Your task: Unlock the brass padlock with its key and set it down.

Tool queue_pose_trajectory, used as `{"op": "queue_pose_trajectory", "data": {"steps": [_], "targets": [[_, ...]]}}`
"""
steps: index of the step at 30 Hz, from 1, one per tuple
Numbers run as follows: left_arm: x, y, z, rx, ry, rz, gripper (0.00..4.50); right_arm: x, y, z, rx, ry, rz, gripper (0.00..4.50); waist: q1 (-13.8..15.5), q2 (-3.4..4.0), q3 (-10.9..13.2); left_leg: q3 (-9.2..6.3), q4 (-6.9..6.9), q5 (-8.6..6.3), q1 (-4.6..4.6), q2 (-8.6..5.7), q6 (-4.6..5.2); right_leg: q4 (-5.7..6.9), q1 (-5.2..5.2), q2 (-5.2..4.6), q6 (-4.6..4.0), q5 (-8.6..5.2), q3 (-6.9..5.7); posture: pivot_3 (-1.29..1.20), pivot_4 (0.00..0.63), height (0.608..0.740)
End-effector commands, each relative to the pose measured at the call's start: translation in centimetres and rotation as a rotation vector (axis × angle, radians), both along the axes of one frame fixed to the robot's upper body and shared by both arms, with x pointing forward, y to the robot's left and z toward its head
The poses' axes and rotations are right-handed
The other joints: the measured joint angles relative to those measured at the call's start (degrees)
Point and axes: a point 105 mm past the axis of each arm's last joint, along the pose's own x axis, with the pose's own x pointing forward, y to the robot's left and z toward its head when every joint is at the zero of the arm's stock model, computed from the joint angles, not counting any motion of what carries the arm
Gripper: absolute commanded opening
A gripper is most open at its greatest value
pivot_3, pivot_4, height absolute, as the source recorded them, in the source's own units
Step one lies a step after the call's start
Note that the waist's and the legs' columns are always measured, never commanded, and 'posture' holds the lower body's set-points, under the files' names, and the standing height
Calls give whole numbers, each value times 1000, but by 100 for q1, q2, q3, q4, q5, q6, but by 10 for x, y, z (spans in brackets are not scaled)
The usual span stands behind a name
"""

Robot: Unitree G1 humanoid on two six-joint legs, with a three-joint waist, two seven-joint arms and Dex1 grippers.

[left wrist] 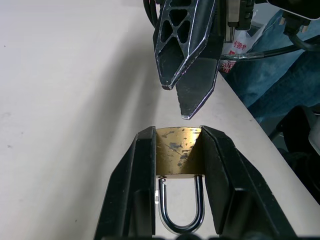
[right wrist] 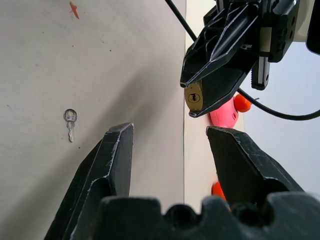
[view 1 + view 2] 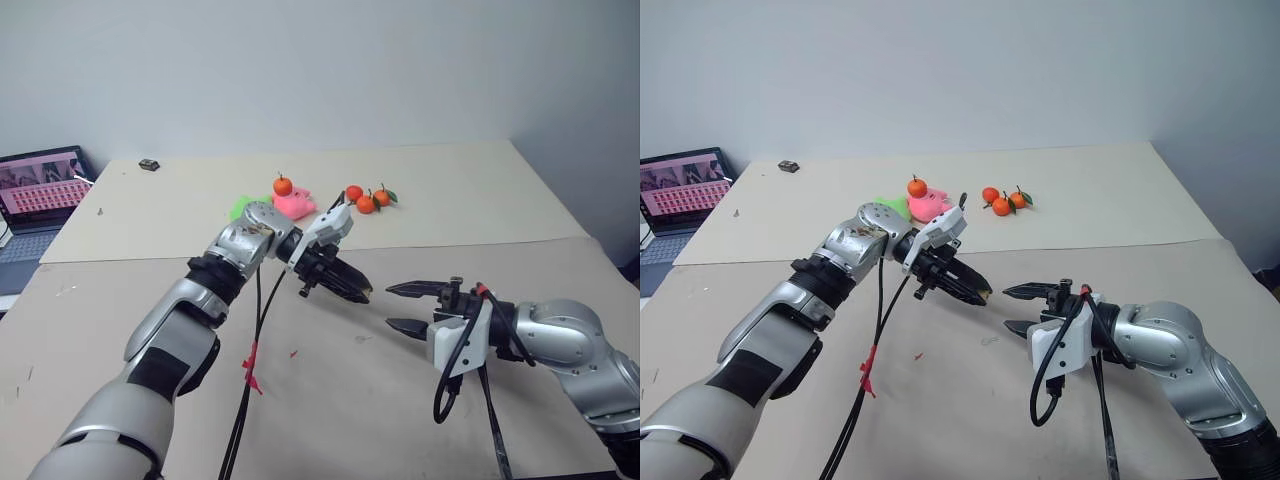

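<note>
A pale grey wall backs a wide tan tabletop [image 3: 470, 200], with a cluster of small oranges [image 3: 366, 198] and a pink toy [image 3: 293, 204] at its far side. My left gripper [image 1: 178, 145] is clamped on the small brass padlock [image 1: 178, 152], a gold-yellow block with a thin silvery shackle, holding it up off the table by its two narrow sides, keyhole end towards my other hand. My right gripper [image 2: 170, 137] hangs just in front of it, jaws well apart and empty. The small silver key [image 2: 70, 125] on its ring lies flat on the table below, well apart from both hands. I judge the padlock stiff, dense for its size and smooth, so likely to twist between the pads; the grip on the body looks right. The key is thin and light, probably awkward to pinch off the flat surface; I would take it by the ring end.
</note>
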Motion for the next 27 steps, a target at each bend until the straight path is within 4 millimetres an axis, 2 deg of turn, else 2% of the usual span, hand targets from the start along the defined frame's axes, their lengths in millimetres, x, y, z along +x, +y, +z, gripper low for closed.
{"op": "queue_pose_trajectory", "data": {"steps": [1,10,27], "targets": [[-2,-2,8,-29,-16,-21,812,-2,1,11,19,-50,3,2878,-2,0,0,0,0,0,0,0,0,0,0,1,0,0,1,0,150,661],[-4,-2,7,-28,-8,-27,812,-2,3,11,25,-47,4,2878,1,0,0,-2,1,0,-1,0,0,1,1,1,1,0,1,0,150,661],[-11,-18,3,-54,14,-63,812,-4,12,14,46,-49,15,2878,1,0,0,-6,1,0,-2,-1,1,2,2,3,0,0,2,0,150,661]]}}
